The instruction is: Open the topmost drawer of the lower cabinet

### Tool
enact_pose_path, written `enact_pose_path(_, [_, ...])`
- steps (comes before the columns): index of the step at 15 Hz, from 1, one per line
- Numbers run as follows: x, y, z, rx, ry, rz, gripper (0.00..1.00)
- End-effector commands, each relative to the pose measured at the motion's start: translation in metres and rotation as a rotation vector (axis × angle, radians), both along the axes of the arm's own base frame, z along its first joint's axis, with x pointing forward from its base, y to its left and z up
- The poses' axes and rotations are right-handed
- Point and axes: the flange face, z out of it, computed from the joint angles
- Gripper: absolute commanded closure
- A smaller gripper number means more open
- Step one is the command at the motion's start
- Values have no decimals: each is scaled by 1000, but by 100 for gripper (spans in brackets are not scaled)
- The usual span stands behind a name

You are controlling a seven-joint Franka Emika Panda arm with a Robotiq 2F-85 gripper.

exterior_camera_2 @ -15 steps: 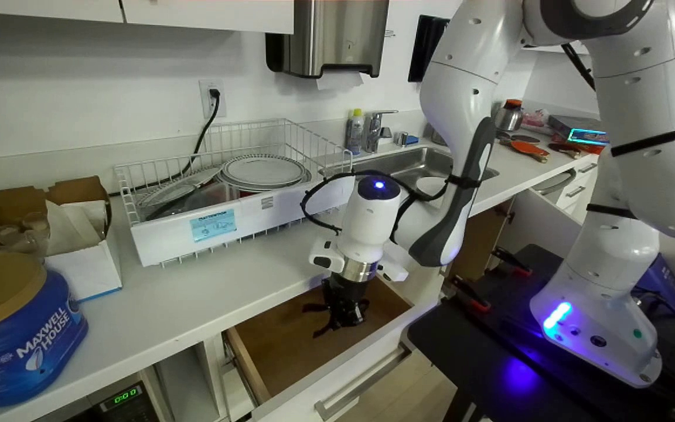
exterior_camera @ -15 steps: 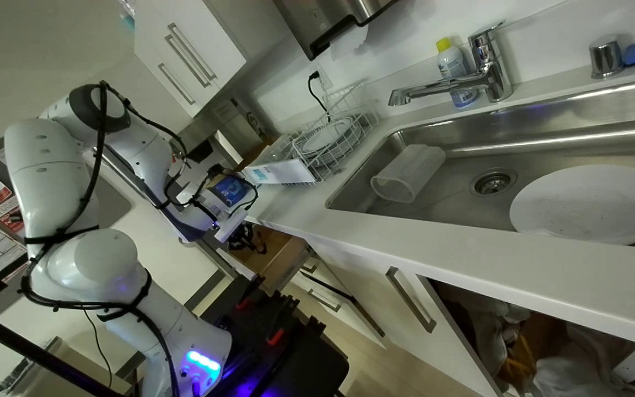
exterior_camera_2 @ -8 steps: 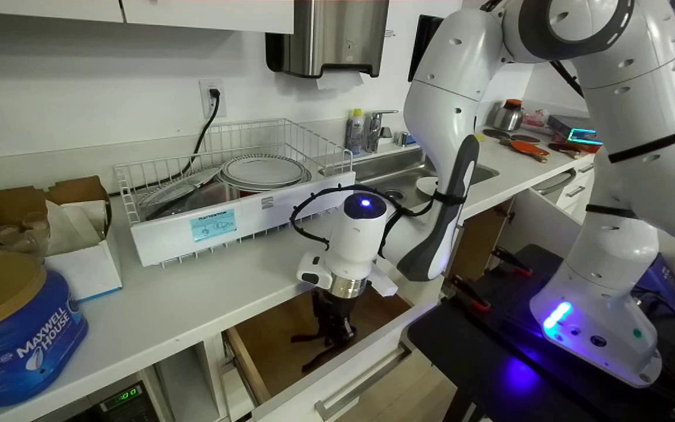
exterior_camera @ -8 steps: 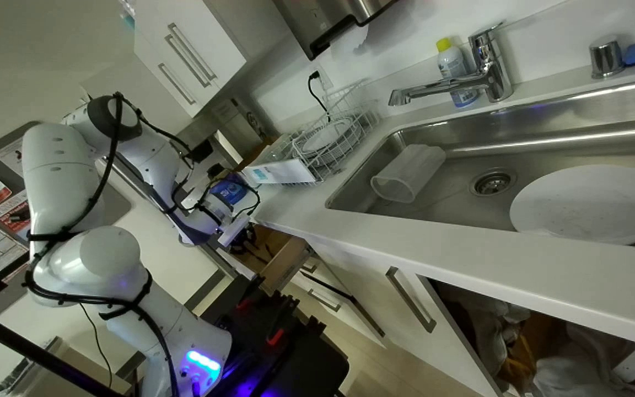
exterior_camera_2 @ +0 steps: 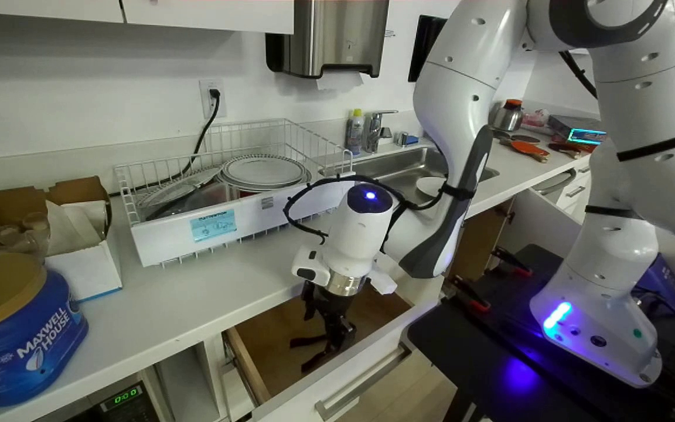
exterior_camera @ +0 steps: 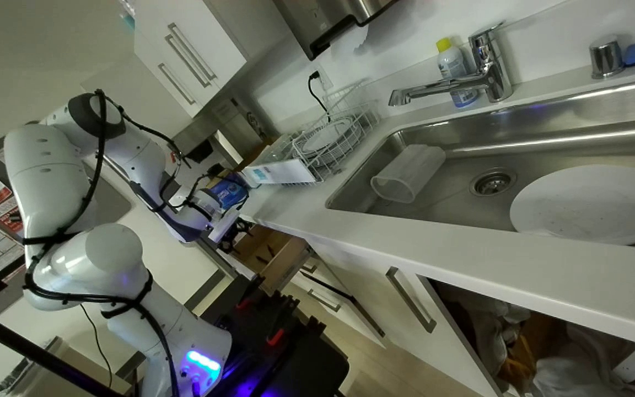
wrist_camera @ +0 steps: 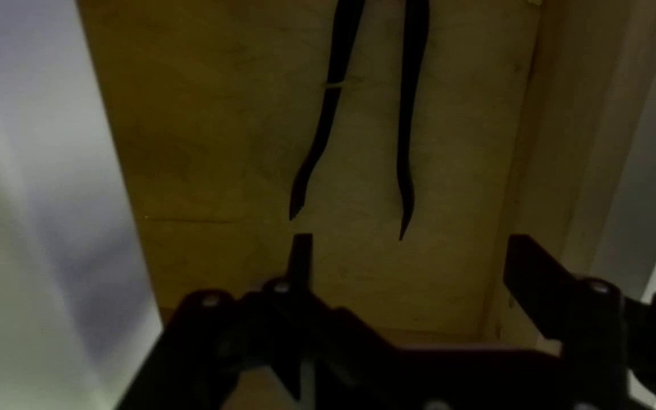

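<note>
Under the counter, the topmost drawer (exterior_camera_2: 246, 360) of the lower cabinet (exterior_camera: 328, 275) stands pulled out, with its wood-brown inside showing. Its bar handle (exterior_camera_2: 361, 384) sits on the white front. Over the drawer, close to that front, hangs my gripper (exterior_camera_2: 340, 340). In the wrist view my gripper (wrist_camera: 410, 242) has its dark fingers (wrist_camera: 301, 259) wide apart, with only drawer floor (wrist_camera: 203, 171) beyond the gap. Two slender dark strips (wrist_camera: 328, 108) lie on that floor, their far ends cut off by the picture's edge. Whether they belong to one object I cannot tell.
The counter edge (exterior_camera_2: 197, 340) runs along the drawer's back side. On the counter stand a white dish rack (exterior_camera_2: 244, 228) and a blue coffee tub (exterior_camera_2: 15, 334). A cupboard door (exterior_camera: 405, 298) with a bar handle and the black robot stand (exterior_camera_2: 507, 328) flank the drawer.
My gripper has gone from shut to open and shifted left in an exterior view. The dark strips moved along with it at first; now they rest on the drawer floor. The drawer has not moved.
</note>
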Motion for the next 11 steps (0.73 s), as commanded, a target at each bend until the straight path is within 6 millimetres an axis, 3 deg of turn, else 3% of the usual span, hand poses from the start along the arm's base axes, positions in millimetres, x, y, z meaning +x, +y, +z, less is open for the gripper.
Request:
enact_pose_path(1, [-15, -17, 46, -23, -62, -25, 0])
enact_pose_path(11, [-39, -45, 152, -37, -206, -70, 0])
